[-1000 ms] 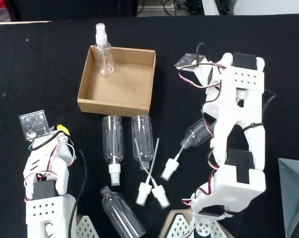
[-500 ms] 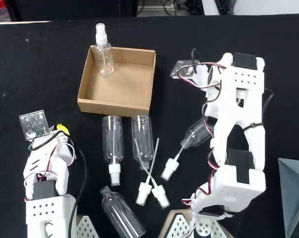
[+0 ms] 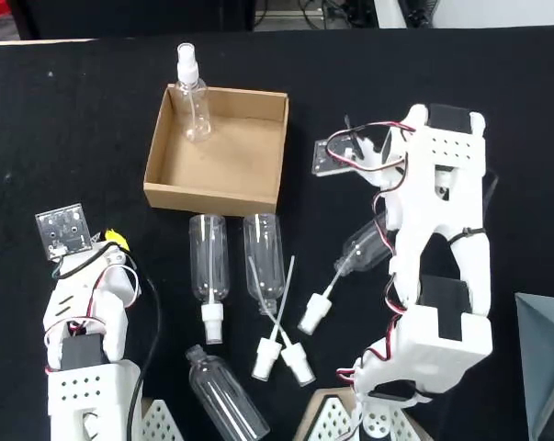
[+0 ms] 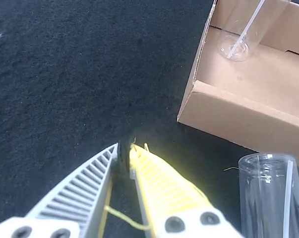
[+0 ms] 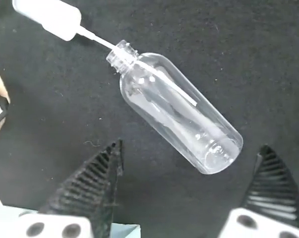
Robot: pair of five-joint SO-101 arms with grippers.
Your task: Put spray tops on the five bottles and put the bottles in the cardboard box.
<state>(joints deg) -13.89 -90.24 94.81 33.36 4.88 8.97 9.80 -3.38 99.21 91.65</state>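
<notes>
Altogether one bottle [image 3: 193, 101] stands in the box [image 3: 166, 179]; four more lie on the counter [image 3: 74, 119]. The left tool [image 4: 123, 150] is pinched closed. The right tool [image 5: 190, 146] is spread wide.

High view straight down on the black cloth table [image 3: 65, 119], left wrist view low and close, facing the open brown cardboard box [image 4: 238, 116] the high view also shows, right wrist view closer still, over a clear plastic bottle [image 5: 179, 116], probably the high view's rightmost.
</notes>
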